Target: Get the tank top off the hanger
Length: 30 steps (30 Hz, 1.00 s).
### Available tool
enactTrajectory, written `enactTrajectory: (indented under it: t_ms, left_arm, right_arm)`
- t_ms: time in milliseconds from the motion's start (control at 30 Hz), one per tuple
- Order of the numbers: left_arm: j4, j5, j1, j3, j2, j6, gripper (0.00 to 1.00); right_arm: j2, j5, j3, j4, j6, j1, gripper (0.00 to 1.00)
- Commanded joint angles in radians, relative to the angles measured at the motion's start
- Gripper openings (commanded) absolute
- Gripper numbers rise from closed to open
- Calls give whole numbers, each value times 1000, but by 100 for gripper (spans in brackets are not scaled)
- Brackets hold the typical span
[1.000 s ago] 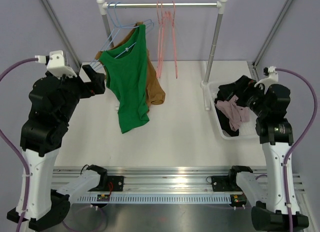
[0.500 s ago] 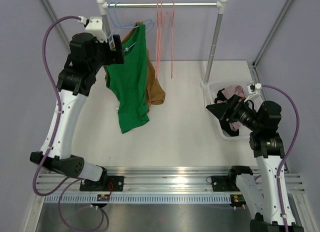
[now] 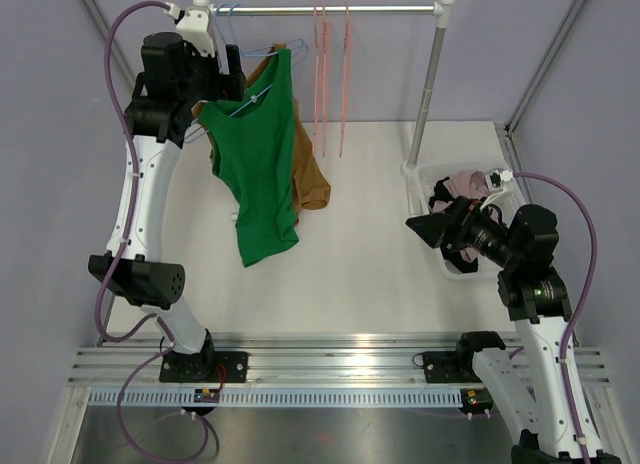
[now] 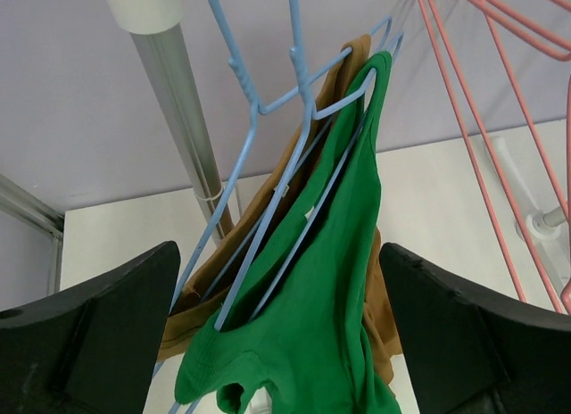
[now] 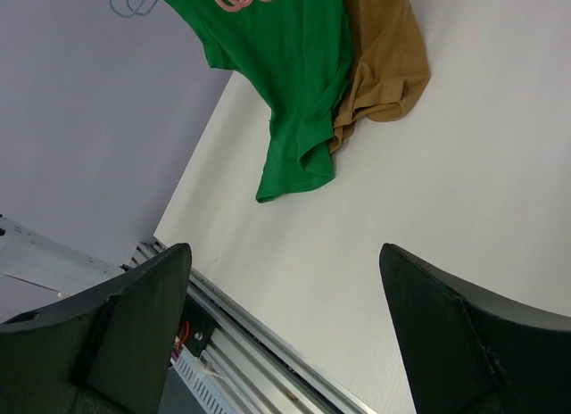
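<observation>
Both sets of jaws stand spread wide, holding nothing. The left gripper (image 4: 278, 253) is raised to the clothes rack (image 3: 320, 9), whose rail runs just above and beyond its jaws. The green tank top (image 4: 312, 343) hangs straight ahead between those jaws, in front of a brown top (image 3: 312, 179), its strap looped over a blue hanger (image 4: 254, 106). The right gripper (image 5: 284, 253) hovers well apart, high over the table (image 3: 380, 254). Nothing looks done: the strap is ungrasped, the top still hung.
</observation>
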Motion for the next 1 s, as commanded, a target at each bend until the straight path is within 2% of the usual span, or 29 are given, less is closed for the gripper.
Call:
enactTrajectory:
  t_ms: [0, 133, 167, 300, 367, 767, 833, 867, 967]
  left_arm:
    - [14, 109, 20, 59, 34, 22, 96]
    - [7, 198, 50, 70, 62, 8, 89]
    - [9, 218, 52, 67, 65, 8, 84]
    - [-2, 235, 52, 79, 97, 8, 73]
    - [-5, 240, 52, 73, 101, 8, 71]
    - [12, 294, 54, 72, 111, -67, 14]
    - [20, 300, 52, 79, 107, -94, 8]
    - [20, 309, 50, 86, 104, -104, 0]
    - [38, 320, 46, 92, 75, -148, 0]
  right_arm:
    - [6, 10, 52, 6, -27, 13, 93]
    - [9, 1, 53, 10, -30, 25, 92]
    - [14, 2, 53, 10, -30, 25, 92]
    - [21, -1, 55, 12, -29, 27, 91]
    - [26, -1, 58, 13, -29, 28, 91]
    - [37, -1, 55, 21, -26, 30, 89]
    - [32, -1, 55, 19, -27, 30, 89]
    - [32, 1, 55, 19, -27, 30, 89]
    - [32, 1, 58, 18, -27, 28, 89]
